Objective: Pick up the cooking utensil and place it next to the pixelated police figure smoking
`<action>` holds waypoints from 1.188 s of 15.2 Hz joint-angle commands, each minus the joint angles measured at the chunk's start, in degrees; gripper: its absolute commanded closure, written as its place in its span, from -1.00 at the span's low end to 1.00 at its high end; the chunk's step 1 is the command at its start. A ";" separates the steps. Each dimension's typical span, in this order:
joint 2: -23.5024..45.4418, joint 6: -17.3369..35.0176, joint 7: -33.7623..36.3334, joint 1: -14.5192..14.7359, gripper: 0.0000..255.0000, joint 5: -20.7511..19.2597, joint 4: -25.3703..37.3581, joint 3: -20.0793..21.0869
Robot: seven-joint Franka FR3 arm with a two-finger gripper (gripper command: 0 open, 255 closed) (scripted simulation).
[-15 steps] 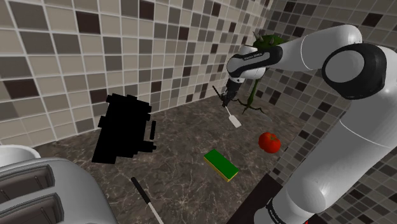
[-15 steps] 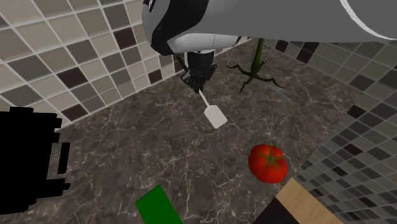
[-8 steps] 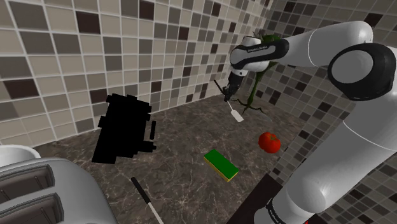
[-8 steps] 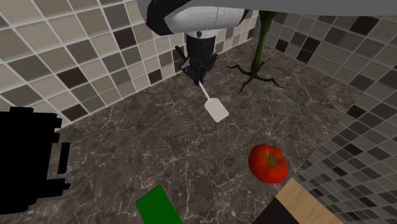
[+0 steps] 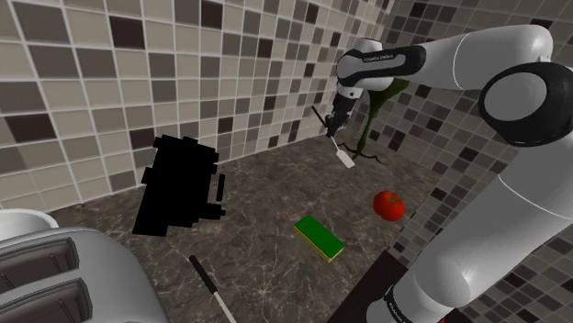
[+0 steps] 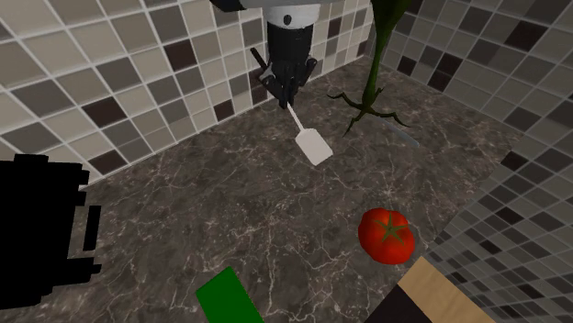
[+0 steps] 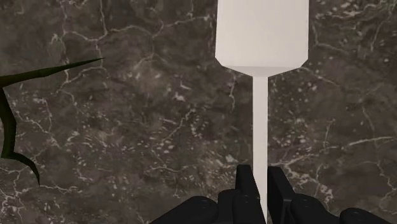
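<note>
Far over on the shoulder view's left we had the toaster (image 5: 55, 275). Just past it the blocky black figure (image 5: 179, 188) stood on the worktop (image 5: 266, 216) near the tiled wall. It was black all over with no detail to read, but from its stepped outline we took it for the police figure.

Next along, a thin black-and-white stick (image 5: 213, 289) lay toward the front, and then came the green sponge (image 5: 320, 237).

And there was the action! The claw (image 5: 332, 127) hung up by the back wall, pinching the handle of the white spatula (image 5: 344, 159). The blade slanted downward and, as we judged it, was clear of the stone. In the wrist view both fingers (image 7: 245, 184) clasped the slim handle, blade out ahead.

Further right sat the red tomato (image 5: 388, 204) and a green stalk (image 5: 367, 128) just beside the claw.

So we called the pick done and the carry in hand. The figure was well apart from the spatula. The next move called for a sweep toward the shoulder view's left, high enough to pass the sponge, then a gentle lowering just beside the figure without nudging it.
</note>
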 commanded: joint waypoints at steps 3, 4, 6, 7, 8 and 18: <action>-0.43 -3.16 0.15 0.02 1.00 -0.13 2.72 0.03; -0.51 -3.92 0.18 0.02 1.00 -0.15 3.41 0.04; -0.62 -5.45 0.23 0.03 1.00 -0.19 4.82 0.06; -0.66 -6.21 0.26 0.04 1.00 -0.20 5.55 0.07; -0.68 -6.98 0.28 0.04 1.00 -0.21 6.29 0.07; -7.68 -9.48 7.14 2.65 1.00 -1.73 2.01 3.86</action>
